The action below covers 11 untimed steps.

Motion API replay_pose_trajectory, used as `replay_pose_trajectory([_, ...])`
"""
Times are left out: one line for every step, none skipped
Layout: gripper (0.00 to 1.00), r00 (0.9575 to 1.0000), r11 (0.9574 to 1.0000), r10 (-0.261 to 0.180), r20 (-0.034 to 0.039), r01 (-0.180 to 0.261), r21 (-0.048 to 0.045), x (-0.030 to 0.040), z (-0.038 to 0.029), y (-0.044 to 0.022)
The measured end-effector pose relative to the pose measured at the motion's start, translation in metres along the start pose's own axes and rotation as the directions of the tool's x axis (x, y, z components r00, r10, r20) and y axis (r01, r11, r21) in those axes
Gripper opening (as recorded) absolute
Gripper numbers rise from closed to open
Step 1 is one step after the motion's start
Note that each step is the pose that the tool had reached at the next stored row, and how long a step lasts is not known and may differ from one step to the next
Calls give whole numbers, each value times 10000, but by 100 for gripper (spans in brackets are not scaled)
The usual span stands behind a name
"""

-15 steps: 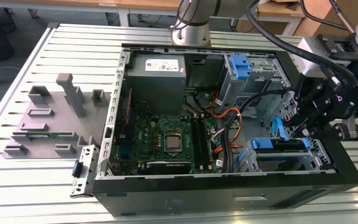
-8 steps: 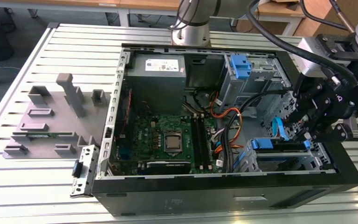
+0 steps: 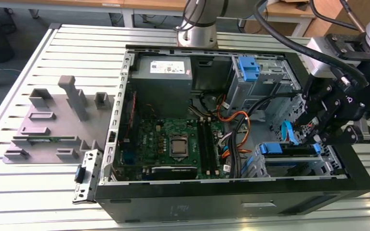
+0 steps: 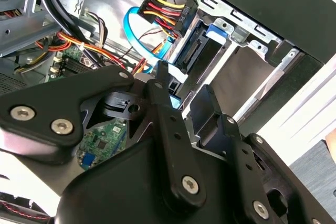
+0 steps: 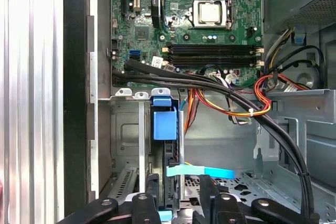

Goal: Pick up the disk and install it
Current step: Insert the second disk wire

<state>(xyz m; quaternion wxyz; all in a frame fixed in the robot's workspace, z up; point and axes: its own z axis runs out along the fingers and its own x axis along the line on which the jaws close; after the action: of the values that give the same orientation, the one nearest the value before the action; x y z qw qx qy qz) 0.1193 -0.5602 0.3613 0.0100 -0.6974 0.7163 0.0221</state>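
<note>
Inside computer case (image 3: 236, 204), at exterior view's right, gripper (image 5: 178, 198) hangs over drive cage (image 5: 126, 129). Disk (image 5: 170, 153) stands on edge in cage slot, blue tab (image 5: 165, 121) at its end. Fingers (image 5: 210, 192) spread apart either side of disk, gripping nothing. Step looks like seating disk, near finish. Black cables (image 5: 273, 129) run close by; you need slow, straight moves here.

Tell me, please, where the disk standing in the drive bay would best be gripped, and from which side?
Probably by its two broad flat faces, just below the blue tab, coming straight in through the case's open side. The disk stands on edge in the metal bay, so only its narrow edge is exposed. The black cables cross close by, so keep clear of them.
</note>
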Motion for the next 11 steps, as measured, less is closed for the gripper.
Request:
replay_pose_trajectory([44, 10000, 10000, 0, 1, 0, 0, -2, 2, -4])
replay_pose_trajectory([44, 10000, 10000, -1, 0, 1, 0, -4, 2, -10])
replay_pose_trajectory([44, 10000, 10000, -1, -2, 1, 0, -5, 3, -17])
replay_pose_trajectory([44, 10000, 10000, 0, -2, 0, 0, -6, 4, -24])
replay_pose_trajectory([44, 10000, 10000, -1, -1, 1, 0, -7, 5, -34])
replay_pose_trajectory([44, 10000, 10000, 0, -1, 0, 0, -7, 7, -44])
replay_pose_trajectory([44, 10000, 10000, 0, -1, 0, 0, -8, 8, -57])
replay_pose_trajectory([44, 10000, 10000, 0, 0, 0, 1, -9, 11, -70])
replay_pose_trajectory([44, 10000, 10000, 0, 0, 0, 0, -11, 13, -83])
replay_pose_trajectory([44, 10000, 10000, 0, -1, 0, 1, -12, 16, -96])
replay_pose_trajectory([44, 10000, 10000, 0, -1, 0, 0, -13, 20, -108])
